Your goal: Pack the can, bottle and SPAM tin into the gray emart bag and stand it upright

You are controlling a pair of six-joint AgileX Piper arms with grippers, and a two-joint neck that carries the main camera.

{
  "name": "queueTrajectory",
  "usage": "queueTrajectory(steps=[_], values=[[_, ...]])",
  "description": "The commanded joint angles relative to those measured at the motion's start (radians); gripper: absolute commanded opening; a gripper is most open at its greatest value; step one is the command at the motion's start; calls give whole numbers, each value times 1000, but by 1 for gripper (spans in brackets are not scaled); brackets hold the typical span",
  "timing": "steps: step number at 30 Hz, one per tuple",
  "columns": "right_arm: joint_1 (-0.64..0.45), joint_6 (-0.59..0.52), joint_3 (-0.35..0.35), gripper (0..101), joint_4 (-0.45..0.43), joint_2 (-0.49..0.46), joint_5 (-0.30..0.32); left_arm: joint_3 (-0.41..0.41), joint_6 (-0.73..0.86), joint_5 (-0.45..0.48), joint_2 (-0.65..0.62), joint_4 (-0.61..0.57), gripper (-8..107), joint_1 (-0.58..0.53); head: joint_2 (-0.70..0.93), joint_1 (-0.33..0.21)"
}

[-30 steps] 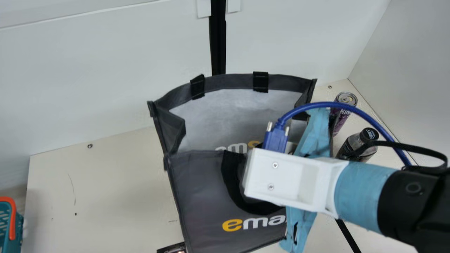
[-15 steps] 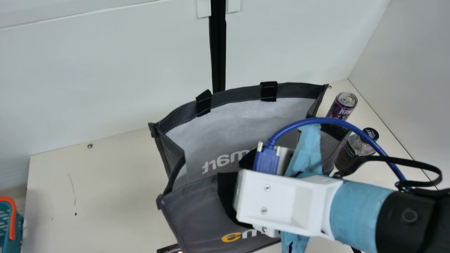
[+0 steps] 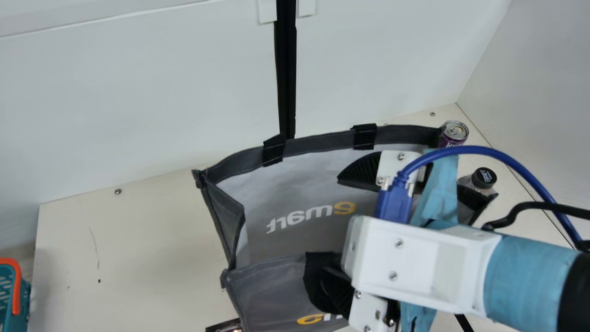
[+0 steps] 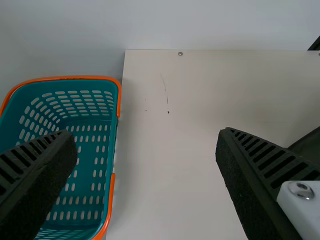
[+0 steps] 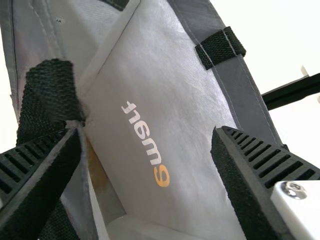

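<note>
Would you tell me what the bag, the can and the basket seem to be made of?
The bag looks like fabric, perhaps coated, with a faint sheen inside and stitched edges. The can is probably aluminum, judging by its shiny silvery lid above a printed side. The basket seems molded plastic, smooth-looking teal with orange trim, its walls pierced by regular slots.

The light is soft and fairly bright, spread evenly over the table [image 3: 138, 240] and the pale wall [image 3: 138, 92]; I can't tell where the lamp is. A faint, blurry-edged shadow runs beside the basket [image 3: 9, 299]. The metal lid of the can [image 3: 454, 130] catches a small glint. From the right wrist, the bag [image 5: 175, 75] has a milky sheen on its lining, and the background glares nearly pure white. From the left wrist, the corner behind the basket looks dimmer.
</note>
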Motion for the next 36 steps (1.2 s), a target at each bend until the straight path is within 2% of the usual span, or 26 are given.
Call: queueTrajectory(steps=[1,7,16,28,36], values=[[-11,-5,-3,95,22,-5,-2,0,0,0,0,0,90,0,-1,-23],[-32,-2,-23,95,77,-19,-2,0,0,0,0,0,90,0,-1,-23],[-43,30,-69,95,115,-33,-2,0,0,0,0,0,90,0,-1,-23],[-71,79,-143,95,133,-40,-2,0,0,0,0,0,90,0,-1,-23],[-151,117,-218,95,115,-29,-2,0,0,0,0,0,90,0,-1,-23]])
